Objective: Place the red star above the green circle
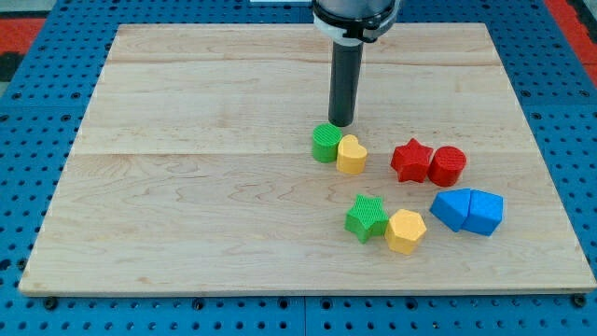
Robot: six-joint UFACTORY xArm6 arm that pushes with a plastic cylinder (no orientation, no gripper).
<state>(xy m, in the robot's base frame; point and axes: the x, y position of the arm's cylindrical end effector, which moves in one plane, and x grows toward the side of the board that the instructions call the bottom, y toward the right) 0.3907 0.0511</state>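
Note:
The red star (410, 160) lies on the wooden board (187, 187), right of centre, touching a red cylinder (448, 165) on its right. The green circle (326, 143) sits near the board's middle, touching a yellow heart (352, 155) on its right. My tip (340, 123) stands just above the green circle, at its upper right edge, and well to the left of the red star.
A green star (366, 217) and a yellow hexagon (406, 231) touch each other below the yellow heart. Two blue blocks (467, 211) lie side by side at the lower right. Blue pegboard surrounds the board.

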